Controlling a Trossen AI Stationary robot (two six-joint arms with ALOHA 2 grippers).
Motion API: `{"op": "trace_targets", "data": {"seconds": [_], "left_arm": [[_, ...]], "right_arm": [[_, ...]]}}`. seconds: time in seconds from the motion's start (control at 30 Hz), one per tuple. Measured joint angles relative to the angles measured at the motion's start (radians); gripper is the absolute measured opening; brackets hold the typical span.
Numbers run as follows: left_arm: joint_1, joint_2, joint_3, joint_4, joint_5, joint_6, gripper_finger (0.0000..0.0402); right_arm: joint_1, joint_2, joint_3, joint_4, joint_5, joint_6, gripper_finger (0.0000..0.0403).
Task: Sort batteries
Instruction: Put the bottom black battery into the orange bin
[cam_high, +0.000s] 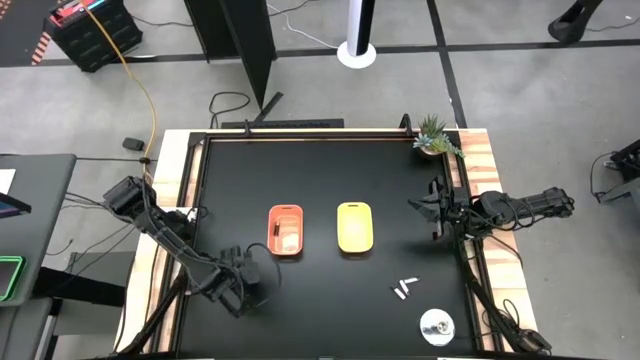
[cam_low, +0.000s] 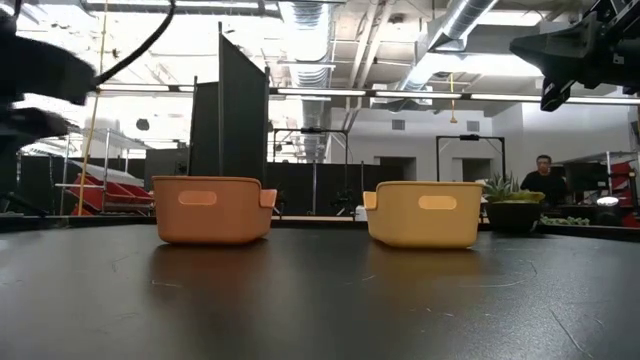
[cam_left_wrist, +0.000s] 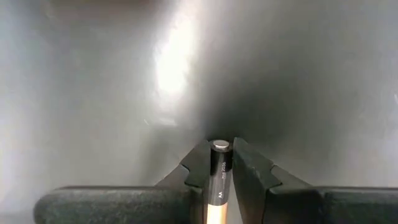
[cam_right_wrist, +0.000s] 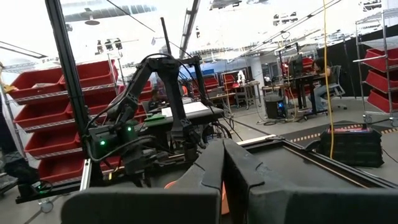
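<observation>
My left gripper (cam_high: 243, 291) (cam_left_wrist: 220, 163) hangs over the table's near left part, left of the orange tray (cam_high: 286, 230), and is shut on a battery. The orange tray (cam_low: 213, 209) has whitish pieces in it (cam_high: 290, 239). The yellow tray (cam_high: 355, 227) (cam_low: 424, 212) stands beside it. A few small whitish batteries (cam_high: 405, 289) lie on the table near the right front. My right gripper (cam_high: 420, 205) (cam_right_wrist: 222, 158) is raised at the right edge, fingers shut, pointing level toward the trays. My left gripper pinches one battery between its two fingers. The battery, dark with a copper-coloured band, lies along the fingers, and its silver end cap (cam_left_wrist: 220, 146) shows at the fingertips. The dark table top shows beyond it, and the low view shows nothing of it resting on the table.
A round silvery-white disc (cam_high: 436, 324) lies near the table's near right corner. A small potted plant (cam_high: 435, 137) (cam_low: 512, 205) stands at the far right corner. Bare black table top stretches in front of and behind the trays. A person (cam_low: 541, 180) sits in the room beyond.
</observation>
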Motion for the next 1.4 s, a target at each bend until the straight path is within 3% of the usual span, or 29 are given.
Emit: {"op": "trace_targets", "data": {"seconds": [0.53, 0.87, 1.13, 1.4], "left_arm": [[0.078, -0.111, 0.002, 0.003, -0.159, 0.122, 0.004], [0.093, -0.279, 0.003, 0.084, -0.381, 0.251, 0.004], [0.227, -0.313, 0.004, 0.351, -0.492, 0.541, 0.0041], [0.399, -0.296, 0.004, 0.41, -0.484, 0.652, 0.0041]], "right_arm": [[0.0, 0.0, 0.0, -0.001, 0.001, 0.0, 0.0029], [0.0, 0.0, 0.0, -0.001, 0.001, 0.0, 0.0029], [0.0, 0.0, 0.0, 0.0, 0.001, -0.001, 0.0029], [0.0, 0.0, 0.0, 0.0, 0.0, 0.0, 0.0029]]}}
